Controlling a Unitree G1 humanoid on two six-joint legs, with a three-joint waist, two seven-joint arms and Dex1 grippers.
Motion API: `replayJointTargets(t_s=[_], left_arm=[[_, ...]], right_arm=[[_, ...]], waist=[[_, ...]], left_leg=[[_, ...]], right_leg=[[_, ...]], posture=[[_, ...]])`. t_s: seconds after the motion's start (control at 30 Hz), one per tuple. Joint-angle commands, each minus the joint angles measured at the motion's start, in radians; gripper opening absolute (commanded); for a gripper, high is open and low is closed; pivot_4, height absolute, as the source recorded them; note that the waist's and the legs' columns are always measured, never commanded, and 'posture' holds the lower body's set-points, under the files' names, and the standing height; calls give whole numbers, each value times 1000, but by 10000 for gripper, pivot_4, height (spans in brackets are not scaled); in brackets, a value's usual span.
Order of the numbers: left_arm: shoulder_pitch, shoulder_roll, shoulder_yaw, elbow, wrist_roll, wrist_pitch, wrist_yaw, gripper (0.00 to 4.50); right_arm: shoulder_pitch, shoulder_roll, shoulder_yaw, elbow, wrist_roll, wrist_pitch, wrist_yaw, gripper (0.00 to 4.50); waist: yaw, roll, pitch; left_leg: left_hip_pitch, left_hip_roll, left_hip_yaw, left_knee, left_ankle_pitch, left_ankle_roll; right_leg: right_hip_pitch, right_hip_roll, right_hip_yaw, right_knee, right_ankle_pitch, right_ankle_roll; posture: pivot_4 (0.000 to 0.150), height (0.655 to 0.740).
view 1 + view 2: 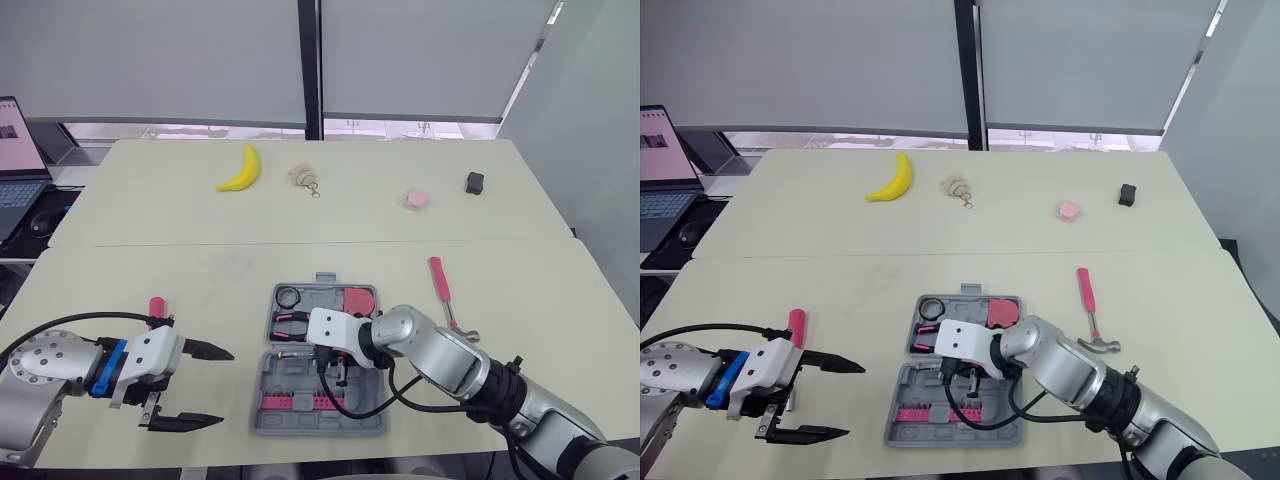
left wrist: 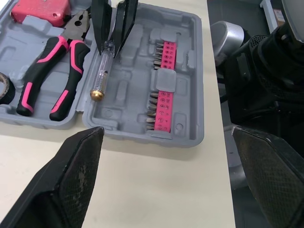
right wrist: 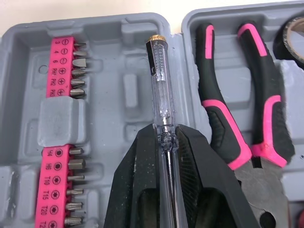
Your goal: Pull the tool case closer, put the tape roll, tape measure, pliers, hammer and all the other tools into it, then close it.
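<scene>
- Our right gripper (image 3: pixel 164 135) pinches a clear, brass-capped tester screwdriver (image 3: pixel 160 85) over the tool case (image 1: pixel 272 390).
- The grey case lies open on the table (image 1: pixel 150 290), near its front edge.
- Our left gripper (image 1: pixel 227 387) gapes wide, empty.

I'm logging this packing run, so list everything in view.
Case: one, grey, open, front centre.
Tape roll: one, black, in case.
Pliers: one, pink-black, in case.
Tape measure: one, pink, in case.
Bit strips: two, pink, in case.
Tester: one, clear, over case.
Hammer: one, pink-handled, right of case.
Pink handle: one, left of case.
Banana: one, yellow, far side.
Keyring: one, beige, beside banana.
Lump: one, pink, far right.
Block: one, black, far right.
Laptop: one, dark, far left.
Left jaws: black, open, left of case.
Right jaws: black, shut on tester.
</scene>
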Motion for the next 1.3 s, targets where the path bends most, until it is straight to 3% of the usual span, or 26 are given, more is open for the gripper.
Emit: replayJointTargets(t_s=[0.03,0.63,0.7,0.9,1.13,1.3], left_arm=[[4,11,30,-28,-2,-8,7,45000],[12,8,25,-36,0,-13,7,45000],[10,8,22,-38,0,-11,9,45000],[5,10,18,-41,0,-6,13,45000],[-2,10,16,-43,-2,2,18,45000],[2,7,13,-70,-6,21,31,45000]], right_arm=[[-10,10,9,-8,-14,-27,8,2876],[-6,44,16,26,-34,-40,21,2876],[-9,40,12,23,-37,-55,29,9999],[-28,29,-44,-13,1,-76,80,23957],[-22,14,-108,-29,46,-163,125,23957],[-2,15,-69,33,22,-255,133,14736]], waist=[[0,0,0],[-1,0,0],[-1,0,0],[0,0,0],[0,0,0],[-1,0,0]], left_leg=[[0,0,0,0,0,0],[0,0,0,0,0,0],[0,0,0,0,0,0],[0,0,0,0,0,0],[0,0,0,0,0,0],[0,0,0,0,0,0]], right_leg=[[0,0,0,0,0,0],[0,0,0,0,0,0],[0,0,0,0,0,0],[0,0,0,0,0,0],[0,0,0,0,0,0],[0,0,0,0,0,0]], posture=[[1500,7400],[1500,7400],[1500,7400],[1500,7400],[1500,7400],[1500,7400]])
